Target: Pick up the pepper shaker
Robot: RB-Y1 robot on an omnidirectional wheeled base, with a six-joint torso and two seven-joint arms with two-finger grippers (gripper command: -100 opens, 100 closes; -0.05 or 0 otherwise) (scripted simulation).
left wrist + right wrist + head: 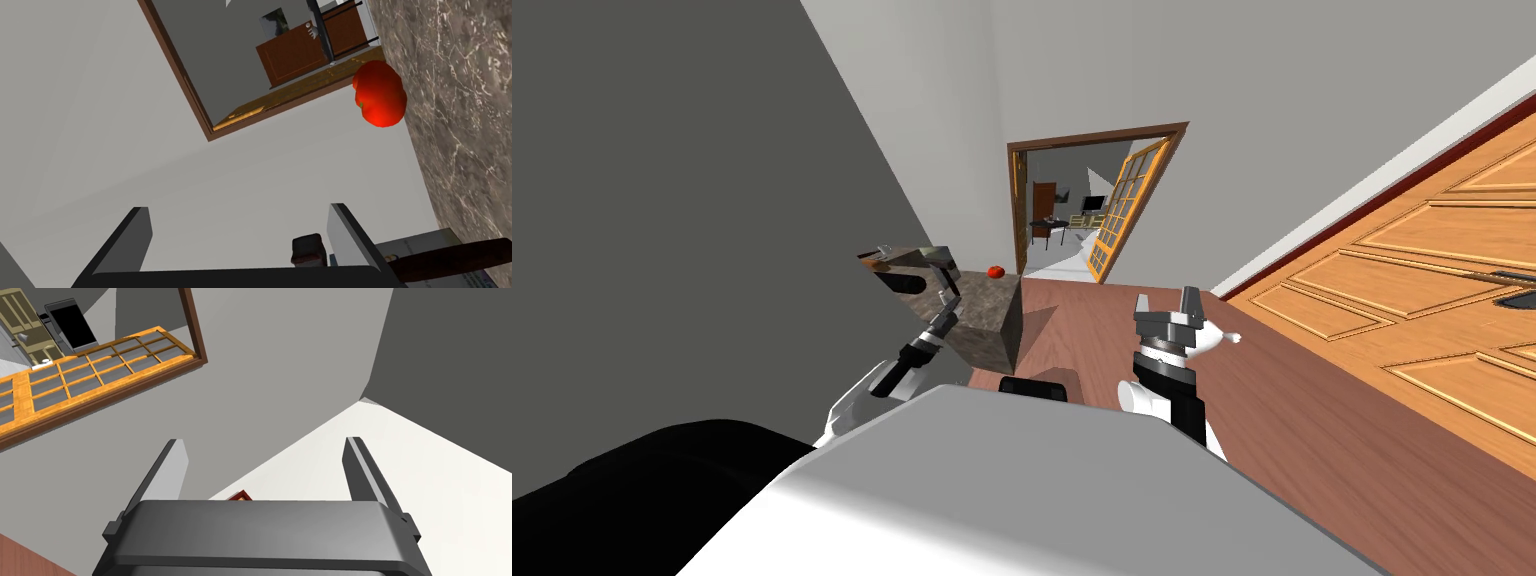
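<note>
While my left arm reaches over the counter (pixel 980 298), its gripper (pixel 240 207) stands spread wide, gripping nothing. Low between the blades sits a small dark brown cap that I take for the shaker (pixel 306 249). It is close against the gripper's body and just inside one finger (pixel 345 235), well off centre. Too little of it shows to tell whether it stands upright. A dark-handled knife (pixel 450 260) lies just beyond that finger, and a tomato (pixel 380 95) sits farther along the counter. I judge the gripper must shift sideways to centre the shaker before closing. The left arm is plainly the nearer one. My right gripper (pixel 1166 297) hangs wide open above the floor, well apart from the counter.
</note>
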